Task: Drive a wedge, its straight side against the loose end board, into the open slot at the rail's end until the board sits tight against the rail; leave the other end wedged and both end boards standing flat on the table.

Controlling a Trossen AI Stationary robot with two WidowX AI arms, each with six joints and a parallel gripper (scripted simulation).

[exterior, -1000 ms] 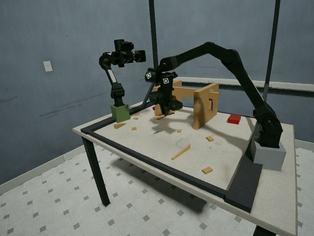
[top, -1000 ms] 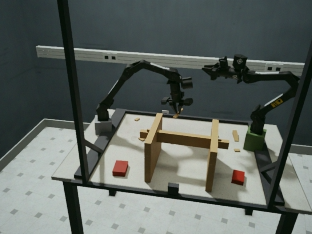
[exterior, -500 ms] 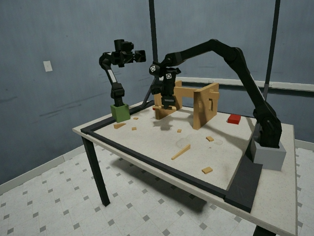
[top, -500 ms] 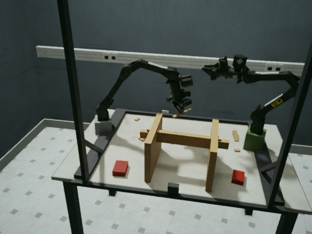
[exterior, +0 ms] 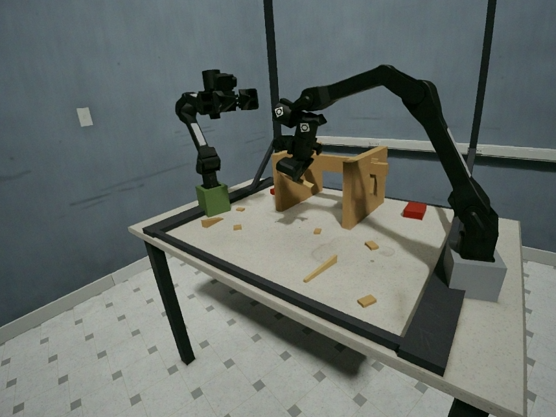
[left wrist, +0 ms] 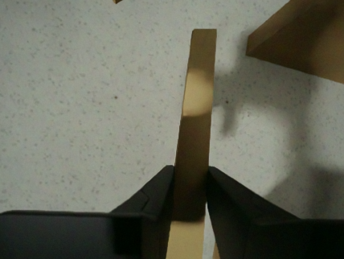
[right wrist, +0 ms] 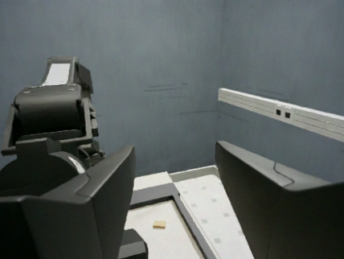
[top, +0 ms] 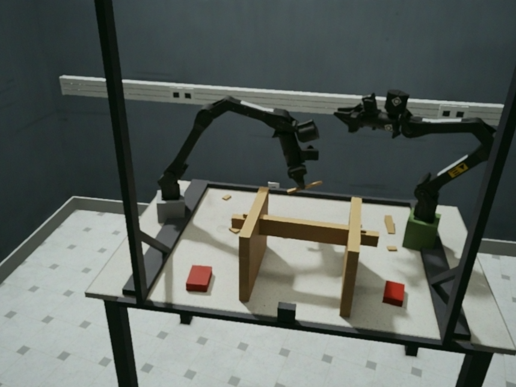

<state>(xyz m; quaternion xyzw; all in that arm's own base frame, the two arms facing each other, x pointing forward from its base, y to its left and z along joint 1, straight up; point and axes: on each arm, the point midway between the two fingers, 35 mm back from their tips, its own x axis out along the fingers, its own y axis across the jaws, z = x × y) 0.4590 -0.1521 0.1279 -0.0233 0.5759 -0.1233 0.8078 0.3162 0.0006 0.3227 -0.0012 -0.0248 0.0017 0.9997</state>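
Evidently carrying comes first: the left claw (top: 301, 185) (exterior: 298, 180) (left wrist: 189, 174) pinches a wedge (top: 315, 184) (exterior: 307, 183) (left wrist: 198, 92) above the table, behind the rail (top: 304, 229) (exterior: 334, 162). Next, probably, align its straight side and enter the slot. Rightward, the right claw (top: 338, 115) (exterior: 249, 99) (right wrist: 175, 151) hangs partly spread, holding nothing.
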